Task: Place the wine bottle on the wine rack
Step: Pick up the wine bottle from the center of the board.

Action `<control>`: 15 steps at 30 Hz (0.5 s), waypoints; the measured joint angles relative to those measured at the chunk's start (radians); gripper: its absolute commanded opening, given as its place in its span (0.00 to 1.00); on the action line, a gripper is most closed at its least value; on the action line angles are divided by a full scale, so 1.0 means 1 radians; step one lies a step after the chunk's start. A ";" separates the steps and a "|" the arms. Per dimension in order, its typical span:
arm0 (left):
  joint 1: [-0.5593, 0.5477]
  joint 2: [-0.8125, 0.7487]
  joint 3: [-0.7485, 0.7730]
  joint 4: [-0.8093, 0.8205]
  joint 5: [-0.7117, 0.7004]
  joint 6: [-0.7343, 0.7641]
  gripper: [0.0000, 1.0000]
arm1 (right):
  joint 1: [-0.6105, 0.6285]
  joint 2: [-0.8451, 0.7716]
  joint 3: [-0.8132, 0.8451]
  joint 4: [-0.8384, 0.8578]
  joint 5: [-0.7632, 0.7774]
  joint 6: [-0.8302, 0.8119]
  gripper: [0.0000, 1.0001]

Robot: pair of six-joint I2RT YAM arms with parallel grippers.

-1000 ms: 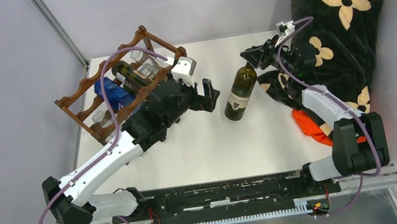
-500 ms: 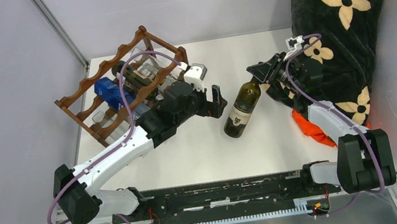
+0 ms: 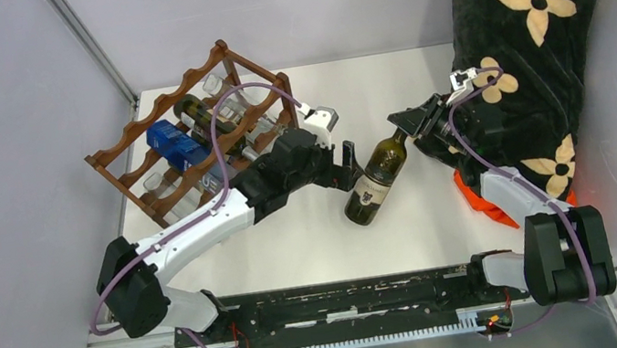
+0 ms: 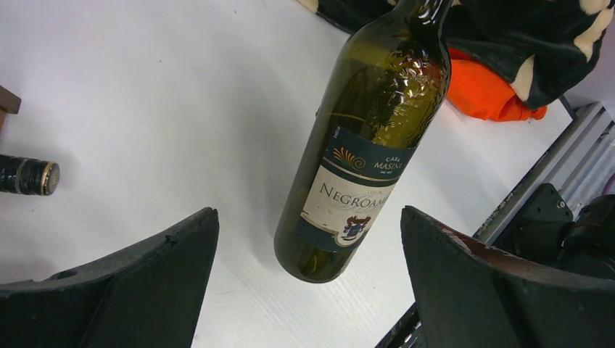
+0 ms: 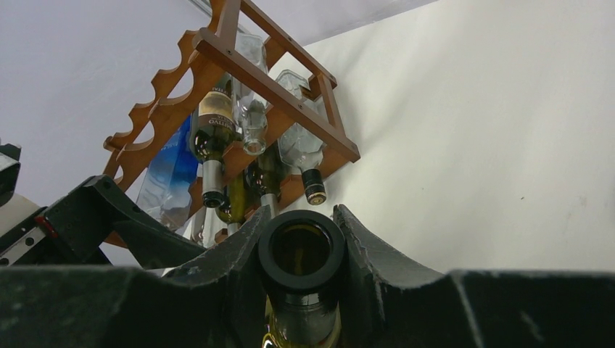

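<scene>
Now the right end effector (image 3: 402, 123) pinches the neck of the tilted wine bottle (image 3: 374, 184) mid-tabletop (image 3: 314, 238), the left end effector (image 3: 350, 168) gapes wide and empty just beside its body at nine o'clock, and the wine rack (image 5: 275, 93) stands at ten o'clock.

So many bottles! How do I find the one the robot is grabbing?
Find the white table, then the open space between the brown wooden rack and the black flowery blanket. The wine bottle there is dark green with a cream and blue label. It is the only bottle off the rack, leaning over with the right gripper pinching its neck.
</scene>
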 measured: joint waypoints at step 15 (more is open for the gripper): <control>0.000 0.084 0.000 0.019 0.047 0.000 1.00 | -0.004 0.000 -0.031 0.036 0.003 0.062 0.00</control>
